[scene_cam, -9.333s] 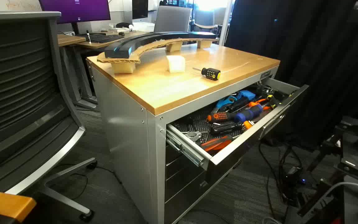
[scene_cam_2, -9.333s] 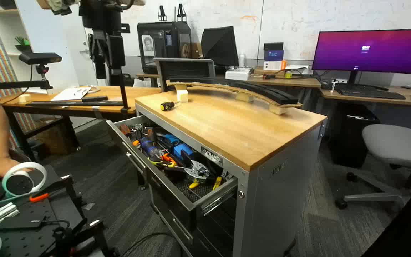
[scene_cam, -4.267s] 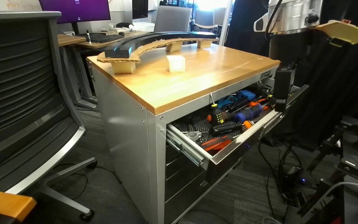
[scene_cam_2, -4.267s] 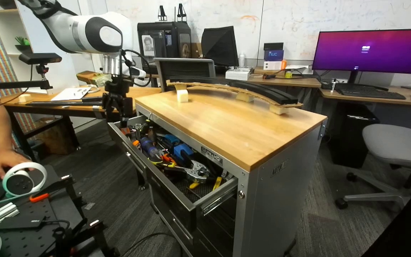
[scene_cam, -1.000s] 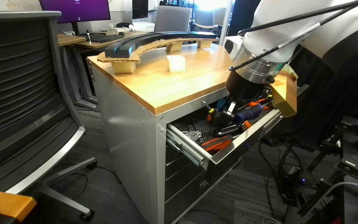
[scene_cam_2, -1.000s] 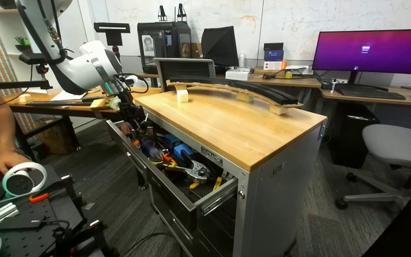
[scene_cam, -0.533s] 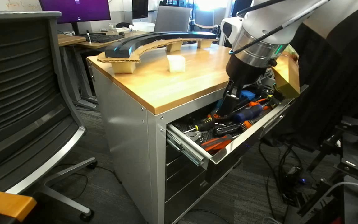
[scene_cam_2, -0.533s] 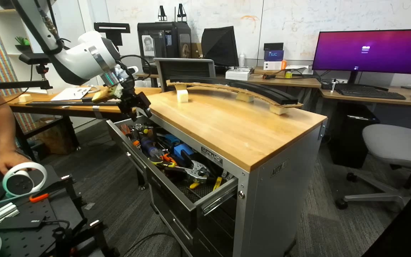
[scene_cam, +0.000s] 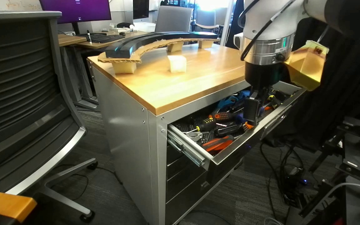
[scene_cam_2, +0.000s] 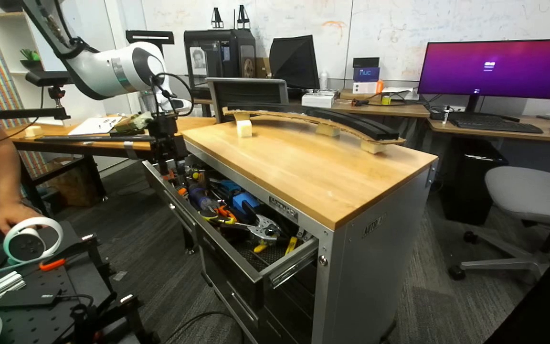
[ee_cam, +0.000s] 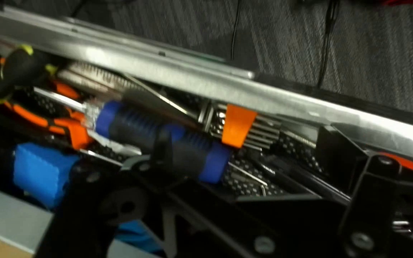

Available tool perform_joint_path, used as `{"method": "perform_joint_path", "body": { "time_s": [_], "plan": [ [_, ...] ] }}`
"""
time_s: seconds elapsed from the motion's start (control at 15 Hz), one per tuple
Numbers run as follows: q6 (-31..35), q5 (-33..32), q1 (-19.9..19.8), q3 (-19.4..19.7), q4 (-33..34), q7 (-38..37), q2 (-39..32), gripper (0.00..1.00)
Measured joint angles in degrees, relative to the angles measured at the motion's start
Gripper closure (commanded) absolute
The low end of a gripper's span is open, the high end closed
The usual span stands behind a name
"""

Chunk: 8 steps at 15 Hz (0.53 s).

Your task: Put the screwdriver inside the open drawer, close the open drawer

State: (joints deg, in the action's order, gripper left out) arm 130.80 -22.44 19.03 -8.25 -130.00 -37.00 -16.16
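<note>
OK, claw point(ee_cam: 246, 141) is aimed straight down over the open drawer point(scene_cam: 236, 146). Wrist view: fingers point(ee_cam: 337, 161) spread well apart, orange key holder point(ee_cam: 240, 125) visible in the gap, blue-and-black handle point(ee_cam: 199, 154) running below one finger. The finger nearer the drawer's front wall is close to it; can't tell if they touch.

Wrist point(scene_cam: 266, 50) is roughly vertical in both exterior views, yellow part point(scene_cam: 308, 64) sticking out from its side. In an exterior view the forearm point(scene_cam_2: 108, 71) runs about level, high up, then the wrist turns down to put the claw at the drawer's far end.

Screwdriver point(scene_cam: 206, 124), stubby, black with yellow: lying in the drawer, apart from the claw. Its shaft points at the drawer's side, tip near a grey clamp point(scene_cam: 195, 136), handle just beside an orange-and-black handle point(scene_cam: 223, 116).

Drawer stands pulled out of the grey cabinet point(scene_cam: 130, 150). On the desk point(scene_cam: 155, 90) above: curved black piece point(scene_cam: 161, 39) on cardboard point(scene_cam: 137, 56), pale block point(scene_cam: 177, 64) near it. Well apart from the claw, a person's hand point(scene_cam_2: 15, 215) is by a white ring point(scene_cam_2: 57, 234).
</note>
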Motion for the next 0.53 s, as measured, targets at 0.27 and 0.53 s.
{"method": "perform_joint_path", "body": {
  "time_s": [0.27, 0.53],
  "plan": [
    [-6.38, 12.96, -3.3, 0.04, -0.42, 6.06, -0.28, 0.25],
    [-8.66, 23.09, -6.37, 0.23, -0.85, 10.74, -0.99, 0.5]
  ]
}}
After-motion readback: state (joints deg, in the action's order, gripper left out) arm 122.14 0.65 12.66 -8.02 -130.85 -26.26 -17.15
